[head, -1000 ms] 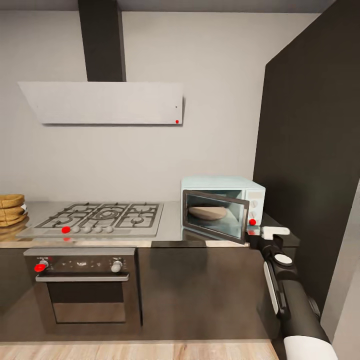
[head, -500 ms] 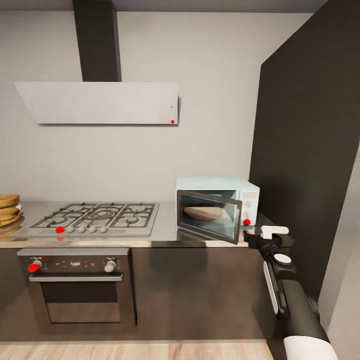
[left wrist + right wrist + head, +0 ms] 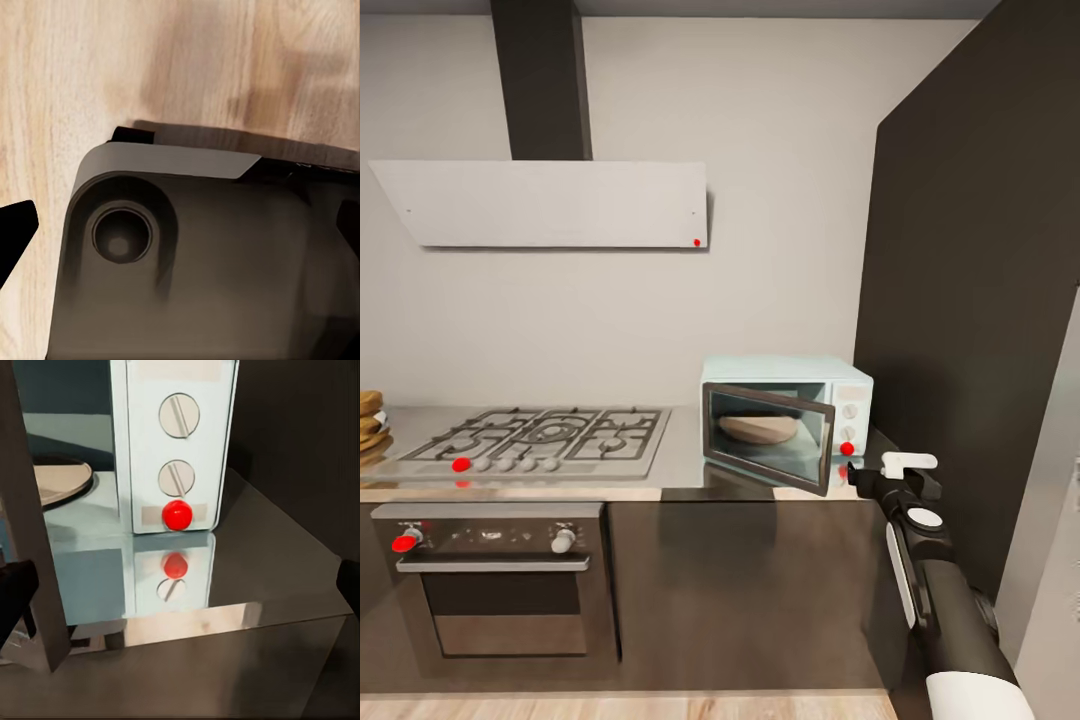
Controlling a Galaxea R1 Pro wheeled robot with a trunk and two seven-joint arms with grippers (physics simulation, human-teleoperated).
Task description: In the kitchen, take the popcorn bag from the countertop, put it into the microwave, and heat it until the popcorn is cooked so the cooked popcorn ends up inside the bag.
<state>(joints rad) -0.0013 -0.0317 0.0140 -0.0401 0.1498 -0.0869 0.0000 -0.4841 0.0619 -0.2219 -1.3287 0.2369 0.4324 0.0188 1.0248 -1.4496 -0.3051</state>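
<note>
The pale mint-blue microwave (image 3: 840, 385) stands on the grey countertop (image 3: 682, 450) at its right end. Its glass door (image 3: 765, 450) hangs part-way open, and the beige turntable (image 3: 758, 428) inside is bare. My right gripper (image 3: 895, 470) hovers open just off the counter's front edge, right of the door and level with the knob panel (image 3: 178, 442) and red button (image 3: 177, 514). Its dark fingertips (image 3: 15, 592) sit wide apart. My left gripper (image 3: 180, 225) is open, pointing down at the robot's base over wooden floor. The popcorn bag and popcorn are out of view.
A gas hob (image 3: 535, 440) lies left of the microwave, over a steel built-in oven (image 3: 500, 590), with a hood (image 3: 550, 205) above. A tall dark cabinet wall (image 3: 970, 300) closes off the right side. Tan round things (image 3: 368, 420) are stacked at the counter's far left.
The whole picture has slid left, so the camera has moved right. My right gripper now stands slightly farther right of the microwave door's edge. The door's angle looks unchanged.
</note>
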